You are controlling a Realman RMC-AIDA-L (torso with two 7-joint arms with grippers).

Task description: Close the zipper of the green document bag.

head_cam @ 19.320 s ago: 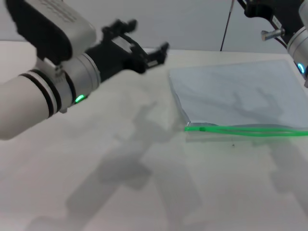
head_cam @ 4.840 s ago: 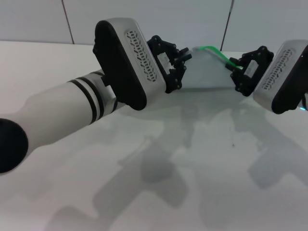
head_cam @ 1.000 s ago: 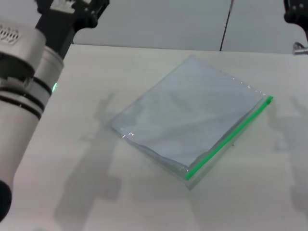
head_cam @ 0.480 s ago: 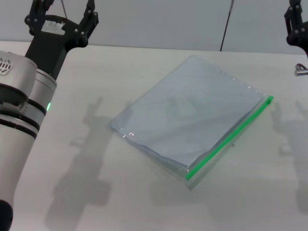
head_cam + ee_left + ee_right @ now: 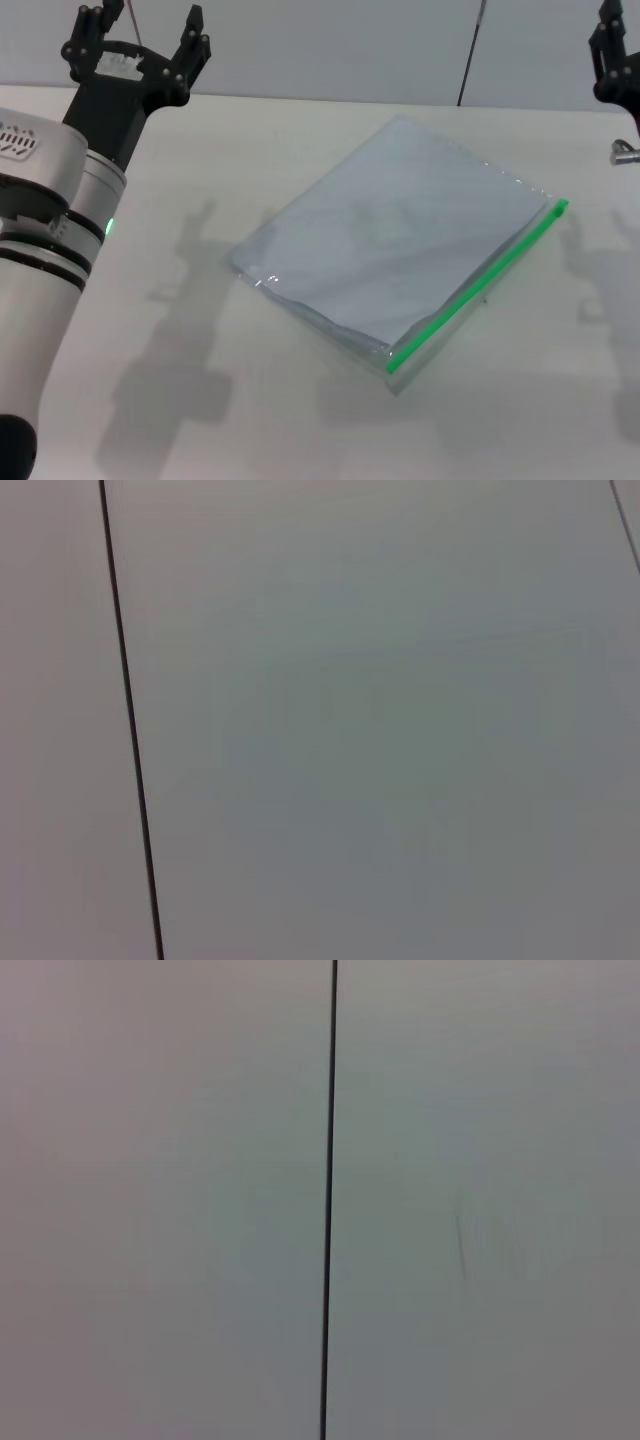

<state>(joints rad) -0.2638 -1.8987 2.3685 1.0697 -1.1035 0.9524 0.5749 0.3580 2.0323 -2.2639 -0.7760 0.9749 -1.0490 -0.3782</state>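
Observation:
The green document bag [image 5: 400,250] lies flat on the white table [image 5: 200,400], turned at an angle, a translucent pale grey-blue pouch. Its zipper [image 5: 478,287] runs as a bright green strip along the near-right edge, with a small green tab [image 5: 561,208] at the far end. My left gripper [image 5: 135,38] is raised at the far left, fingers spread open and empty, well away from the bag. My right gripper [image 5: 615,55] is raised at the far right edge, only partly in view. Both wrist views show only blank wall panels.
A grey panelled wall [image 5: 350,45] stands behind the table's far edge. A thin dark seam [image 5: 468,60] runs down it. A small metal part [image 5: 625,150] of the right arm pokes in at the right edge.
The bag, held up between both grippers earlier, now lies flat on the table. In the last second the left gripper has moved a little, and the right arm shifted slightly.

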